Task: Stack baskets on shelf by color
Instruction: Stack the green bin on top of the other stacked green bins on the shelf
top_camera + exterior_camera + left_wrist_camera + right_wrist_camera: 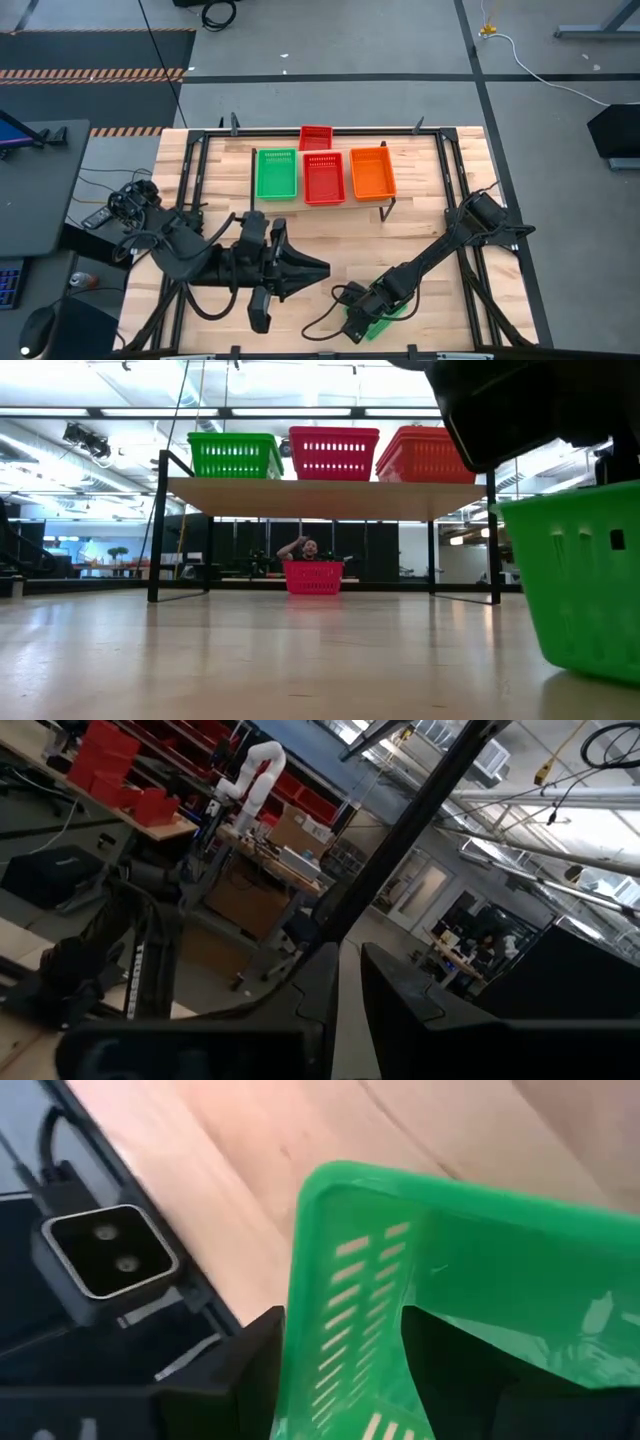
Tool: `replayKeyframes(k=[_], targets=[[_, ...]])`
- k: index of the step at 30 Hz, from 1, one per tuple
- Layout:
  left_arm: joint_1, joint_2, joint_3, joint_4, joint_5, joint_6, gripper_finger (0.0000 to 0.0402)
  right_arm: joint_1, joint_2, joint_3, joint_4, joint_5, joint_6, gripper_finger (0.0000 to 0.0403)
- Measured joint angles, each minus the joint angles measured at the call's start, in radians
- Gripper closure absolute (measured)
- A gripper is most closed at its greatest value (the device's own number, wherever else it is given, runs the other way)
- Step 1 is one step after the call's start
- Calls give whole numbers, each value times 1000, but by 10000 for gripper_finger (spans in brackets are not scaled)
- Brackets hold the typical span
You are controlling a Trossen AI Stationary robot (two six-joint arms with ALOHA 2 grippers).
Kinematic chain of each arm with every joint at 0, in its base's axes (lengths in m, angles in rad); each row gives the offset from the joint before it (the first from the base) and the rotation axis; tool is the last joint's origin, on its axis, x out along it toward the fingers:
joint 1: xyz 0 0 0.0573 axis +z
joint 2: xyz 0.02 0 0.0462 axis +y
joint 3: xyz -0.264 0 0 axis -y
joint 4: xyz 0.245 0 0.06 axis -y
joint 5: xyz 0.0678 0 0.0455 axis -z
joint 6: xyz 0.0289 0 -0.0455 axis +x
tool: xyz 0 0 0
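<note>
My right gripper (358, 322) at table's near edge, jaws spread astride green basket (440, 1290) wall. Left gripper (318, 267) waits mid-table, jaws nearly together, holding nothing. Shelf (320, 498) carries green, red, orange baskets.

I see a green slotted plastic basket (276, 172), a red one (324, 178) and an orange one (373, 172) on the pale wood shelf (330, 498); the bench (330, 235) is light slatted wood.
</note>
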Motion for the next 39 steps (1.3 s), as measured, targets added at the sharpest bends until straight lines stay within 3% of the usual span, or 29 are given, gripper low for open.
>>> replayKeyframes(k=[7, 16, 21, 28, 34, 39], targets=[[2, 0, 0, -8, 0, 0, 349, 10, -2, -1, -39, -9, -24, 240], [3, 0, 0, -10, 0, 60, 349, 33, -11, 0, -51, -46, -77, 387], [4, 0, 0, -30, -1, 156, 349, 34, -25, 45, -109, -74, -159, 392], [1, 0, 0, -24, 0, 194, 349, 2, -41, 293, -417, -50, -416, 396], [3, -4, 0, -23, -1, 202, 349, -22, -40, 554, -739, 42, -565, 396], [-22, -8, 50, 0, 2, 377, 349, -33, -40, 775, -868, 178, -741, 396]])
